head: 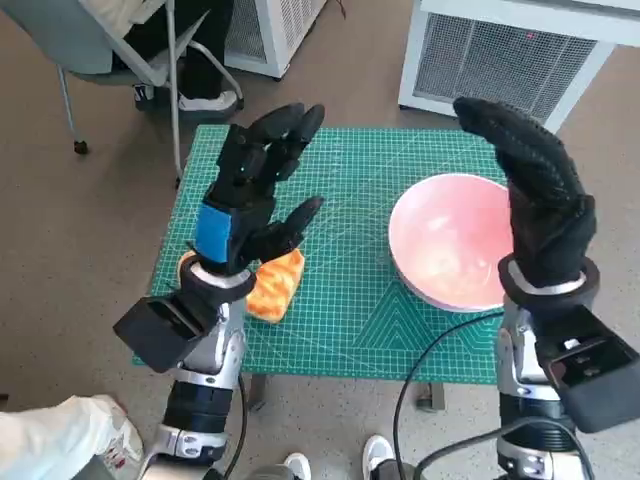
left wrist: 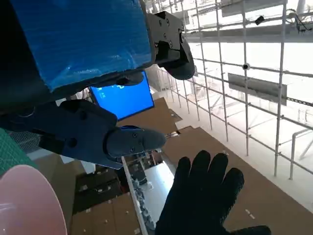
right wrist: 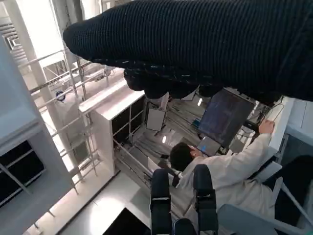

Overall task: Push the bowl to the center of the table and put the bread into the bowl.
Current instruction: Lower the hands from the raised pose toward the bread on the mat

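A: Where does the bowl [head: 452,240] sit at this moment?

B: On the green tabletop [head: 350,300], toward its 3 o'clock edge, well off centre. The bread [head: 276,284] lies toward 8 o'clock, partly under the left forearm.

A: And the hands?

B: Both are raised off the tabletop and hold nothing. The left hand [head: 258,190] has its fingers spread, hanging over the 9 o'clock side above the bread. The right hand [head: 535,195] is in its black glove, fingers extended and loosely together, upright well above the bowl's 3 o'clock rim. It does not touch the rim.

A: So the push has not yet been made?

B: It looks that way; the bowl is still off centre and the bread is outside it.

A: How should the robot do the push well?

B: It should lower the right hand so the flat of the fingers meets the bowl's outer wall low down, at 3 o'clock, and press steadily toward 9 o'clock. A high contact on the rim could tip the bowl. The left hand should stay clear of the centre until the bowl stops, then come down on the bread.
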